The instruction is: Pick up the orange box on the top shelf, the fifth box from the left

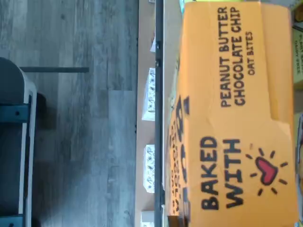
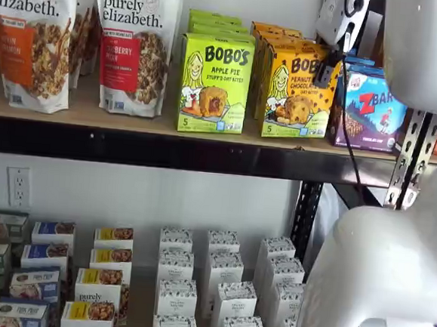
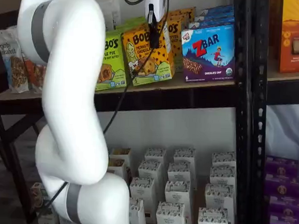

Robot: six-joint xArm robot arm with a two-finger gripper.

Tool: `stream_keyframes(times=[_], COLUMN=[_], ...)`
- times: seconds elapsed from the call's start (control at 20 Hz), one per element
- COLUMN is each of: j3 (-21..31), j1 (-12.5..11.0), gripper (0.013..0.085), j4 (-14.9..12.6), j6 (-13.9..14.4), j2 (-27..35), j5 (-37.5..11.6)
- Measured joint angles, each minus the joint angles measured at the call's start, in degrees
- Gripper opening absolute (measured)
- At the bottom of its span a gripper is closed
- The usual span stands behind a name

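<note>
While the white arm [image 3: 64, 102] bends up in front of the shelving, its pincer [image 3: 154, 38] sits at the upper edge of the orange box [image 3: 146, 52] in both shelf views, with a black cable [image 2: 349, 136] trailing down beside it. In a shelf view a black finger [image 2: 328, 72] lies against the top right corner of that box's face; the other finger is not visible. No gap between the fingers can be made out, and the pincer is drawn in only partway, closed on the orange box.

The orange box stands on the top shelf [image 2: 131, 119] at its front edge, just above the black front rail [image 2: 151, 149]. A lime-green Apple Pie carton [image 2: 215, 84] stands just beside it on one side and a blue ZBar box [image 2: 374, 107] on the other. In a shelf view the orange box leans slightly, its top tipped away from the green carton. More orange cartons are lined up behind it.

Through the wrist view the orange box fills the right part of the picture, showing "PEANUT BUTTER CHOCOLATE CHIP OAT BITES" and "BAKED WITH" beside a red heart. Granola bags [image 2: 133, 43] stand further along the top shelf, and small white cartons [image 2: 220, 285] fill the level below.
</note>
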Motion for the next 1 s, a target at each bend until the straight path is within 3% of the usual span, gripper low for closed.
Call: stream_keyframes(times=[0.4, 1.0], j3=[-0.2, 4.8], j1=[0.0, 0.0], gripper=[0.033, 0.033], j4=[1.1, 2.0], j6=[0.6, 1.4], j2=[-1.7, -9.7], j5=[3.1, 7.1])
